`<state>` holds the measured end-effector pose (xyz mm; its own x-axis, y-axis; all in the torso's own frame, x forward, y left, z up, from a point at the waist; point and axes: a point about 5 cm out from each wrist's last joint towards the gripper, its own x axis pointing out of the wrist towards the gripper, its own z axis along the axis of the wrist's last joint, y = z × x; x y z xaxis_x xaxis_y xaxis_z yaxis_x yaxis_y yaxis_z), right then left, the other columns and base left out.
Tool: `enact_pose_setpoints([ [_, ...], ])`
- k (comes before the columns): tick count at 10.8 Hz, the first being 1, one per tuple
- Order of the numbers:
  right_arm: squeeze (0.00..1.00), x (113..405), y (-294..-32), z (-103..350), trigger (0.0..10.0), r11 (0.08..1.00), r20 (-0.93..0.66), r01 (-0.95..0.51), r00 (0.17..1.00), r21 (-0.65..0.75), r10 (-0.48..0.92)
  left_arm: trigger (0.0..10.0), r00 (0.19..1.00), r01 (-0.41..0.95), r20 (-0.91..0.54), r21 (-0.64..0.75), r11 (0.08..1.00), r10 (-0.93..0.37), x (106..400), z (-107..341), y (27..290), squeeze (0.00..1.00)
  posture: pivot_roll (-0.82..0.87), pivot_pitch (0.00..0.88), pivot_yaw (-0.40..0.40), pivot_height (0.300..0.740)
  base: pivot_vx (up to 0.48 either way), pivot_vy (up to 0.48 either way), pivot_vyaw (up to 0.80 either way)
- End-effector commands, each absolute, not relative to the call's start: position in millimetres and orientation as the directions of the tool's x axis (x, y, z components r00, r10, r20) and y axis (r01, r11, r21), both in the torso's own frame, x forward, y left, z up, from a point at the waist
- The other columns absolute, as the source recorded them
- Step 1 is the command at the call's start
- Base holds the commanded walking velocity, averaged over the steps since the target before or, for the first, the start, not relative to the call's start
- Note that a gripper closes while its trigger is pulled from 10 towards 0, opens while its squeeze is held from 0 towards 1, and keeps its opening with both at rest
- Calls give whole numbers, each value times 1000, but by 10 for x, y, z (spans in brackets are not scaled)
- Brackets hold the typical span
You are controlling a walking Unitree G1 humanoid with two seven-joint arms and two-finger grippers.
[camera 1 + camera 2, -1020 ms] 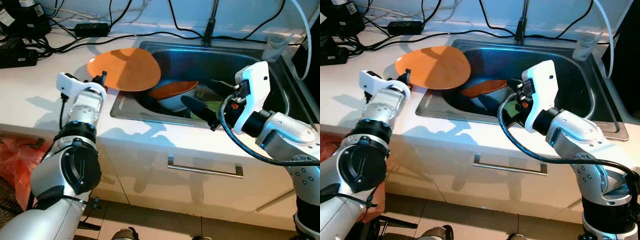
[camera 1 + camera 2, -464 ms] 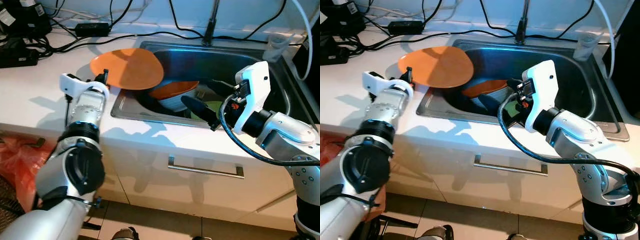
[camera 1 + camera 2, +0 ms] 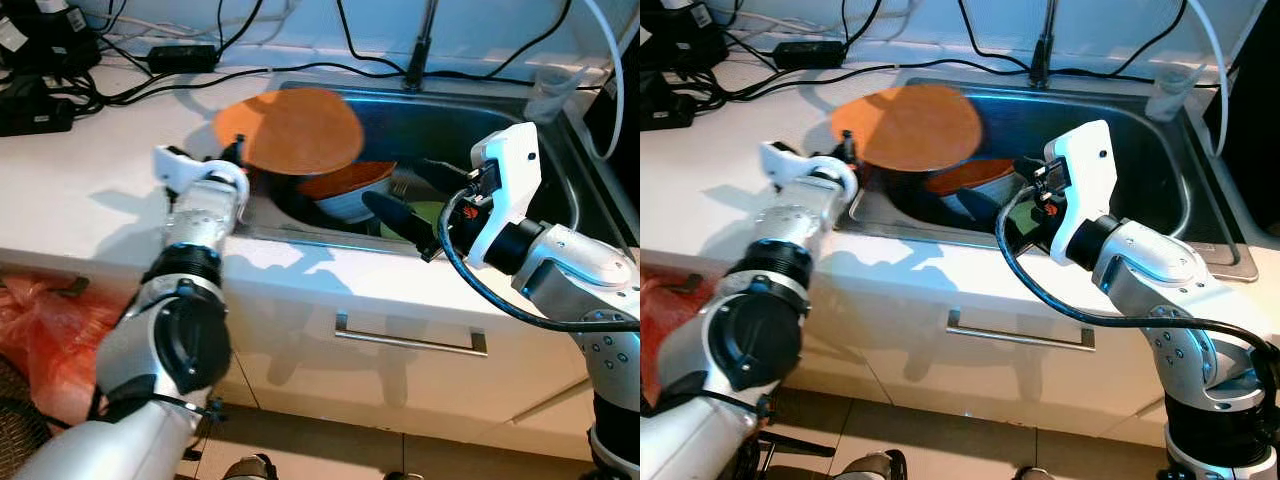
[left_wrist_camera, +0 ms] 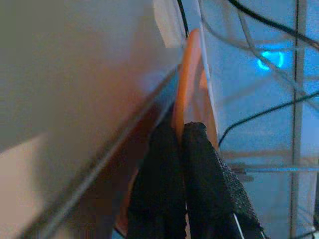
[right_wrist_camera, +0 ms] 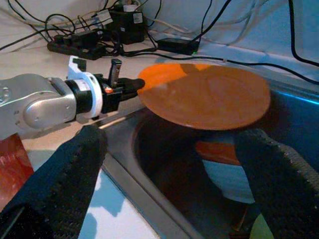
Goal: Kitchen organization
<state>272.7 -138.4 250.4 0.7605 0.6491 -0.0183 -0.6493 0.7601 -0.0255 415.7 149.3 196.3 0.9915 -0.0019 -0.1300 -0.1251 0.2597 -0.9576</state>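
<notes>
My left gripper [image 3: 238,163] is shut on the near rim of a flat orange plate [image 3: 290,128], holding it level above the left part of the steel sink [image 3: 520,125]. In the left wrist view the two black fingers [image 4: 199,169] pinch the plate's edge [image 4: 187,74]. Below it in the basin sits a white bowl with an orange inside [image 3: 350,190], and something green [image 3: 428,212] lies beside it. My right gripper [image 3: 415,205] hangs open over the sink's front edge, its fingers [image 5: 75,164] wide apart and facing the plate [image 5: 204,94].
Black cables, a power brick [image 3: 185,57] and power strips [image 3: 35,105] lie along the back of the white counter [image 3: 80,190]. A tap [image 3: 420,45] rises behind the sink, a clear cup [image 3: 548,92] stands at its right. A drawer handle [image 3: 410,340] lies below, an orange bag [image 3: 35,310] on the floor.
My left gripper has carried the orange plate to the right, from the counter's edge to above the sink. The right arm has not moved.
</notes>
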Motion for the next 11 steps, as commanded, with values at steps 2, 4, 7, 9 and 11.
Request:
enact_pose_setpoints([
  [2, 0, 2723, -1401, 2506, 10000, 760, -20, -650, 760, -30, 649, 0, 995, -76, -90, -967, 243, -49, 4160, 2023, 1358, 0, -93, 99, 30, 740, 0, 0, 0],
  [4, 0, 2708, -1424, 2494, 10000, 765, -38, -643, 766, -36, 642, 0, 991, -68, -94, -967, 246, -94, 4149, 2002, 1232, 0, -103, 99, 35, 740, 0, 0, 0],
  [7, 0, 2744, -1651, 2455, 10000, 860, -110, -505, 861, -74, 496, 0, 979, -58, -107, -962, 267, -174, 4134, 1983, 1016, 0, -135, 117, 76, 740, 0, 0, 0],
  [9, 0, 2663, -1684, 2418, 10000, 879, -115, -473, 878, -68, 464, 0, 968, -40, -106, -960, 276, -229, 4123, 2006, 871, 0, -150, 130, 105, 740, 0, 0, 0],
  [11, 0, 2609, -1727, 2398, 10000, 894, -122, -442, 894, -69, 432, 0, 956, -23, -101, -961, 275, -274, 4112, 2031, 748, 0, -173, 141, 130, 740, 0, 0, 0],
])
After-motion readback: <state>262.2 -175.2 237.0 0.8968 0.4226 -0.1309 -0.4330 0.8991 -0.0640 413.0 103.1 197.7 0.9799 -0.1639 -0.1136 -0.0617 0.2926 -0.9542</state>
